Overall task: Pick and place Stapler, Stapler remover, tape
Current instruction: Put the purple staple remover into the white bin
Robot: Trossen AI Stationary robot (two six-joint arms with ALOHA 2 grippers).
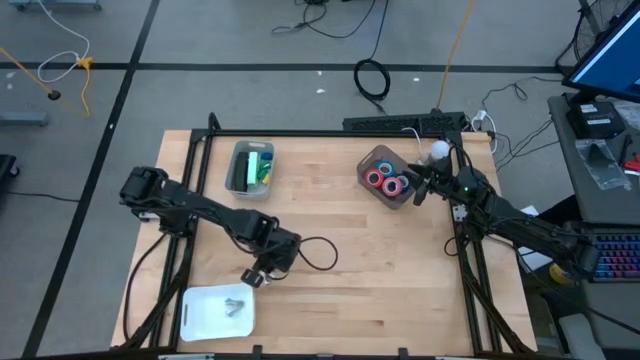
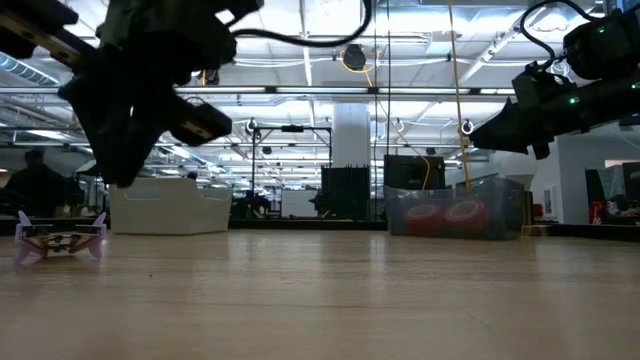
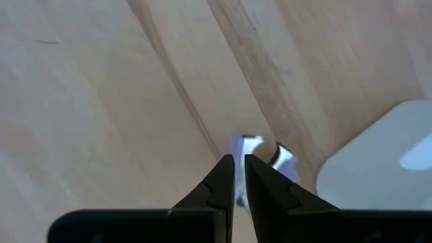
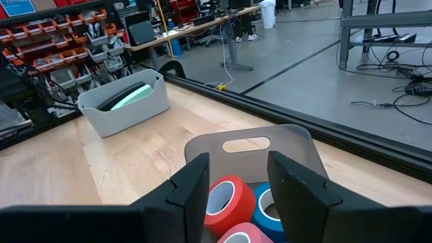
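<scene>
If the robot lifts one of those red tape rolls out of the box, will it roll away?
Probably, if set on its edge: the red tape roll is a round ring. Laid flat it should stay put. It looks hollow around a white core, so likely light. The right gripper's open fingers hover above its grey bin.

A workshop-like lab: parts-bin shelves (image 4: pixel 61 40), workbenches (image 4: pixel 196 27), floor cables (image 1: pixel 372 78), overhead lighting.
</scene>
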